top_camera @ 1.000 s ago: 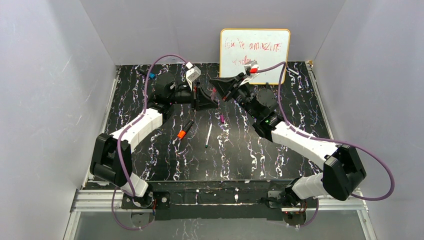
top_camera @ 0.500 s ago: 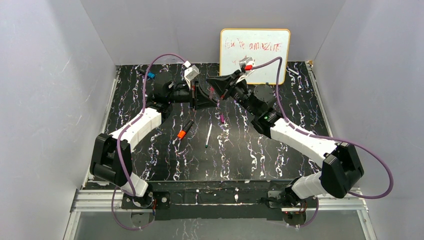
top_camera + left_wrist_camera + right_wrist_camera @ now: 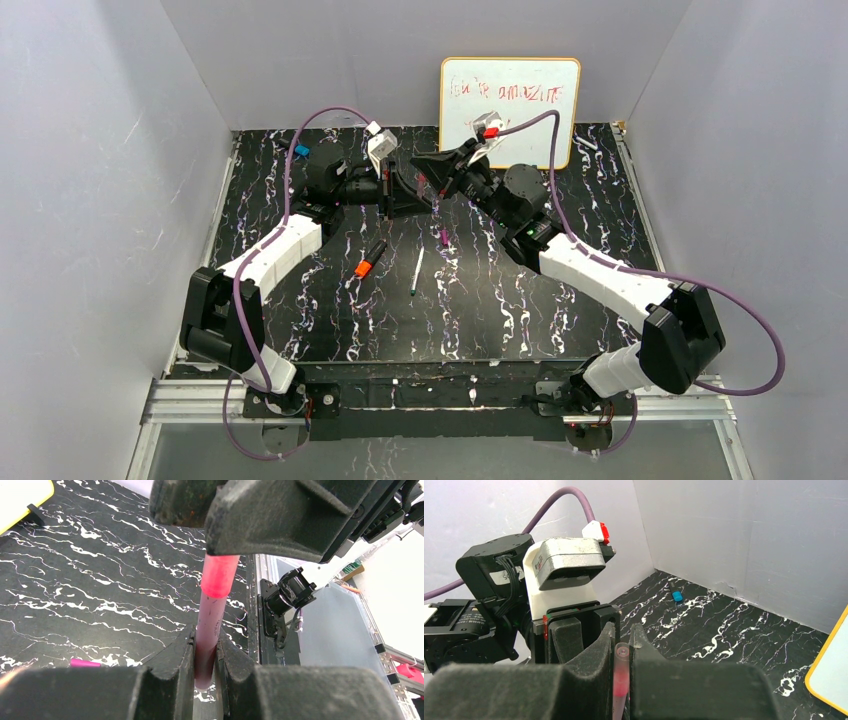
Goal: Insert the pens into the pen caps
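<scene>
Left fingers [image 3: 175, 672] pinch pen [image 3: 206, 630], right fingers [image 3: 280, 515] its cap [image 3: 218, 575].

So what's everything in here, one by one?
table: one, black veined white, underneath
whiteboard: one, white, red scribble, back wall
black pen: one, black with orange end, lying mid-table
thin pen: one, white, beside the black pen
magenta piece: one, small, behind the thin pen
blue-tipped piece: one, far left corner
pink pen: one, greyish pink, held in mid air
pink cap: one, brighter pink, on that pen's end
left tool: one, black, shut on the pink pen
right tool: one, black, shut on the pink cap
left arm, right arm: one each, white and black, near edge
</scene>
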### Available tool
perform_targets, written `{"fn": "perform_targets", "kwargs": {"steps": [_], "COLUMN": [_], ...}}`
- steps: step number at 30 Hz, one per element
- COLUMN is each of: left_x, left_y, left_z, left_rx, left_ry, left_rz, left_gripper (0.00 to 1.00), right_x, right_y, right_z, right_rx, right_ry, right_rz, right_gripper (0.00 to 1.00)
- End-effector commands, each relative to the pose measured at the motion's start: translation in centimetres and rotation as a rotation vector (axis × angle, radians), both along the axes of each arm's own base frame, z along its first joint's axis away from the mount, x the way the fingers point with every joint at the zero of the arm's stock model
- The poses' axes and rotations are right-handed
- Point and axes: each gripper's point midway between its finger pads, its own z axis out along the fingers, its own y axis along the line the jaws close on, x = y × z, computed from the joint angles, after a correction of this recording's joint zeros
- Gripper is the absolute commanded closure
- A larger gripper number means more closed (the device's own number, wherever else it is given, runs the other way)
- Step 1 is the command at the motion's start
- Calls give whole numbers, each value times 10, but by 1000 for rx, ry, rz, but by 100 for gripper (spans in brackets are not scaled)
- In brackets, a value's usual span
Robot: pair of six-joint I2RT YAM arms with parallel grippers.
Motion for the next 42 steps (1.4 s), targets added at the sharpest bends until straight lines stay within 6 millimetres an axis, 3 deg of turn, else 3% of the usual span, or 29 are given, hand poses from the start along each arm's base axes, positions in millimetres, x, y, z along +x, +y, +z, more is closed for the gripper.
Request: {"fn": "perform_targets", "kwargs": {"steps": [1,11,14,20,26,28,32,37,42], "left_x": [26,34,40,45,46,46,39,24,18], "left_y": [34,41,41,38,42,43,45,53,71], "left_z": [180,171,160,92,48,30,-13,-70,-138], "left_rx": [-261,-245,-225,-136,-50,-15,41,110,331], "left_ry": [-508,-492,-466,-330,-236,-197,-89,69,240], "left_rz": [286,320,326,316,337,341,338,368,426], "left_gripper": [100,100,100,100,100,100,100,100,100], "right_x": [-139,-147,-145,-119,-99,-92,-65,-1,50], "right_y": [-11,-18,-16,-3,16,19,23,20,6], "right_z": [-256,-267,-264,-234,-205,-200,-182,-135,-71], "right_rx": [-634,-662,-656,-587,-536,-529,-484,-378,-238], "right_ry": [710,752,747,665,605,590,523,431,340], "right_rz": [423,427,424,347,333,309,221,69,2], "right_gripper": [99,99,99,99,99,87,52,41,27]}}
